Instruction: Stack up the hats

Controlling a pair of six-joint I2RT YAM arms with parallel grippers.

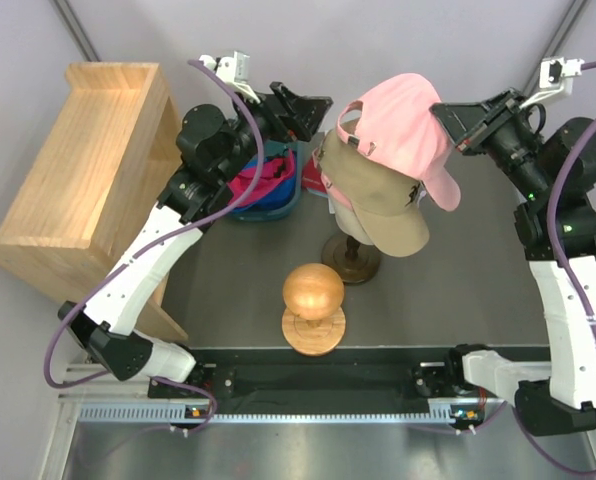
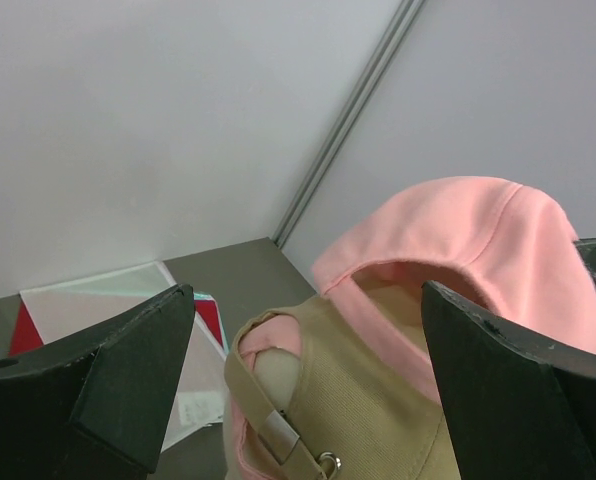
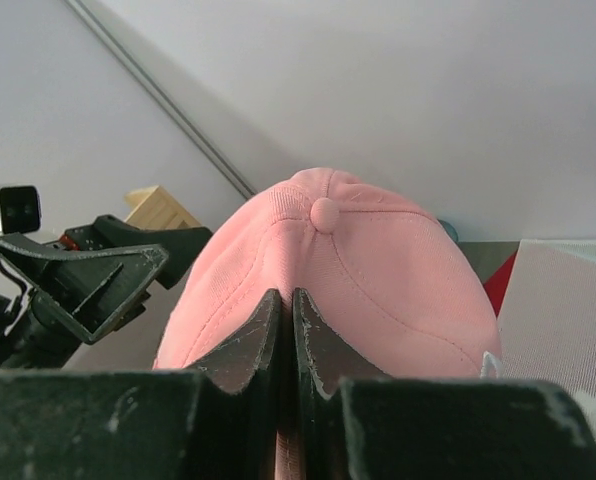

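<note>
A tan hat sits on the cream mannequin head, brim toward the front right. Over it, tilted, hangs the light pink hat. My right gripper is shut on its crown fabric, and in the right wrist view the jaws pinch a fold of the pink hat. My left gripper stands open just left of both hats, holding nothing. Its wrist view looks past its fingertips at the tan hat's back strap and the pink hat. A magenta hat and a blue hat lie under the left arm.
A wooden ball on a stand is in front of the mannequin's base. A wooden shelf unit fills the left side. Coloured paper sheets lie at the back of the table. Grey walls close the back.
</note>
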